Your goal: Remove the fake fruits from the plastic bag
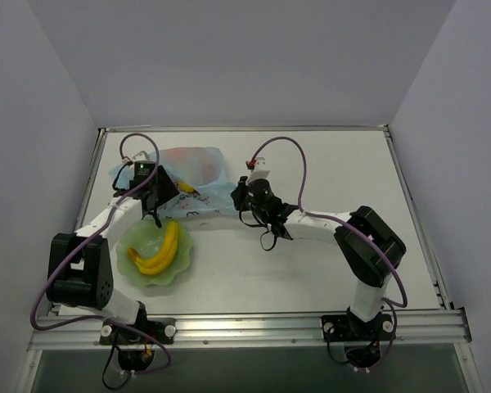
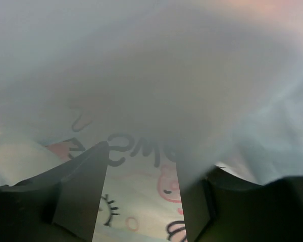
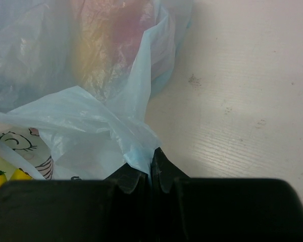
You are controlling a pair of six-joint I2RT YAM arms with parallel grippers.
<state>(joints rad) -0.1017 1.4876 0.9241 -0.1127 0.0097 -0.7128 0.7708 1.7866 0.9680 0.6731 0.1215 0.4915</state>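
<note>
- The left gripper (image 2: 141, 201) has its jaws standing partly apart. Nothing is clamped between them.
- Its dark fingers (image 2: 81, 191) frame a strip of the plastic bag (image 1: 192, 168). The thin film hangs close in front of them and seems to lie against the right-hand finger.
- The right gripper (image 3: 151, 174) is fully closed, pinching a twisted fold of the bag's pale blue edge between its fingertips.
- The bag lies on the table (image 1: 327, 172) at the far left. The left gripper is over its left part and the right gripper is at its right near corner.
- A banana bunch (image 1: 158, 250) is already out of the bag. It lies in the pale green bowl (image 1: 180, 266) just nearer the arm bases than the left gripper, and neither gripper touches it.
- The top view alone shows the bowl, the banana bunch and how both arms flank the bag.
- The left wrist view alone shows the bag's print up close, with dark lettering and a pink cartoon face. Most of its frame is blurred film.
- The right wrist view shows a pink-yellow fruit (image 3: 108, 45) glowing through the film, inside the bag and beyond the pinched fold.
- It also shows yellow fruit tips (image 3: 5, 179) at its lower left. Whether these lie inside the bag cannot be told.
</note>
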